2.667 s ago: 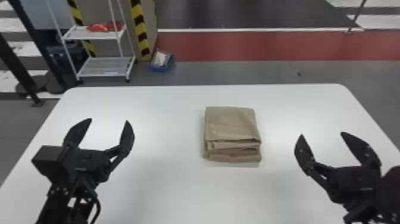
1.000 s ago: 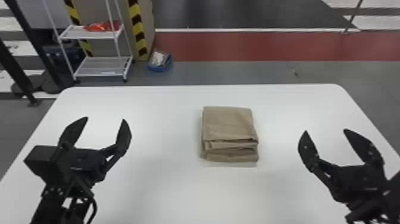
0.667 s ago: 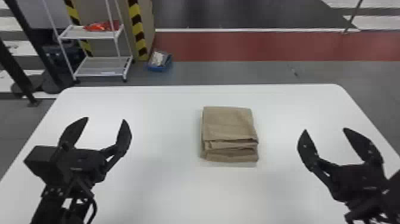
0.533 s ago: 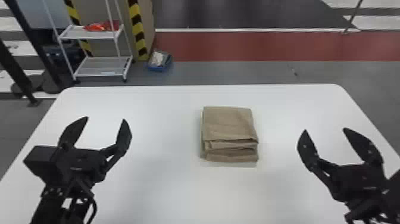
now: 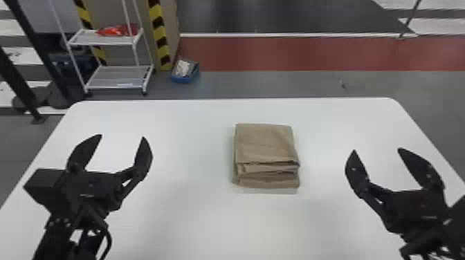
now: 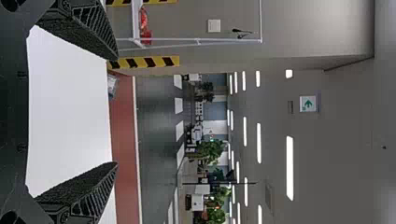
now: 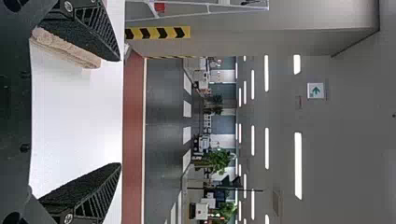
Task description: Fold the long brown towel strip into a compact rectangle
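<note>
– How many grippers in the head view?
– Two. The left gripper (image 5: 122,136) is at the lower left of the frame, the right gripper (image 5: 376,149) at the lower right, each with its two fingers spread wide.
– And the towel?
– One brown towel (image 5: 266,143), just right of the middle of the frame, flat on the one white table (image 5: 190,214), well apart from both grippers.
– How does it look?
– Folded into a compact, nearly square stack. The top is fairly smooth; several layers show along the near side, their edges a little uneven.
– Anything behind?
– Upper left, one white rack (image 5: 116,83) with two shelves and a red item (image 5: 117,30) on the upper one. Beside it, one blue bin (image 5: 185,79) on the floor.
– The left wrist view?
– The left gripper's (image 6: 116,111) two fingers, well apart, and one green-and-white sign (image 6: 307,103) beyond.
– And the right wrist view?
– The right gripper's (image 7: 120,112) two fingers, also parted. The towel's side shows on the table, partly hidden behind one finger.
</note>
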### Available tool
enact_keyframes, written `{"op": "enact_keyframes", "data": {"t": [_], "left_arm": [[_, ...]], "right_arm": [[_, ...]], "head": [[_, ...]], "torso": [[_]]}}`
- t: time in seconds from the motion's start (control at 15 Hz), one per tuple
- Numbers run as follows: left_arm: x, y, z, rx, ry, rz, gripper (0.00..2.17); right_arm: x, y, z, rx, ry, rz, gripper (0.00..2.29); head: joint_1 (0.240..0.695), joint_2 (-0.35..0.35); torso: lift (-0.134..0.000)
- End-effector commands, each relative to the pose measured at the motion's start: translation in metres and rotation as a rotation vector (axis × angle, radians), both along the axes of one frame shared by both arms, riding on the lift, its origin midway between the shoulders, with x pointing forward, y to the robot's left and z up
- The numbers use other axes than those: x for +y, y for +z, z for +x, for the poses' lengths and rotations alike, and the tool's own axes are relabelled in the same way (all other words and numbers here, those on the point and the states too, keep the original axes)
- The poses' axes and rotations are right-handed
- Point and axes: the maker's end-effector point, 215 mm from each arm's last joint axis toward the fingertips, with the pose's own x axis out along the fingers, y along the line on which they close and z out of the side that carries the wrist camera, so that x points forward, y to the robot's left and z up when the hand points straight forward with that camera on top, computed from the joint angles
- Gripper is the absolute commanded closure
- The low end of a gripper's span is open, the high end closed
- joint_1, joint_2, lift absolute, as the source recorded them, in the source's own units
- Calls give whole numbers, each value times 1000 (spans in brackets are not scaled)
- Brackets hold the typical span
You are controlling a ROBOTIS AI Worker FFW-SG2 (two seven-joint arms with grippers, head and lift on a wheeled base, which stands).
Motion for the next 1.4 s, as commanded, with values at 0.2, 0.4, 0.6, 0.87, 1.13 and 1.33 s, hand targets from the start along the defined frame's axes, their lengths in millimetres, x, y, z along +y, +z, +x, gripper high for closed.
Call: {"op": "enact_keyframes", "data": {"t": [0.2,0.4,0.6,0.87,1.13,1.33], "left_arm": [[-4,1,-1,-6,-8,-6,90],[-3,3,-1,-11,-6,-6,90],[-3,6,-1,-21,-7,-7,90],[-2,5,-2,-19,-5,-7,90],[-4,5,-1,-21,-6,-13,90],[-4,5,-1,-19,-6,-10,87]], "right_arm": [[1,0,1,4,0,0,80],[1,-1,0,6,-1,1,80],[-2,-3,0,12,-5,-1,80],[-3,-8,0,17,-7,-4,80],[-3,-4,-1,3,-6,-1,83],[-4,-4,-1,3,-6,-3,83]], "head": [[695,13],[695,10],[695,10],[695,7],[695,6],[695,5]], "torso": [[-128],[-128],[-128],[-128],[-128],[-128]]}}
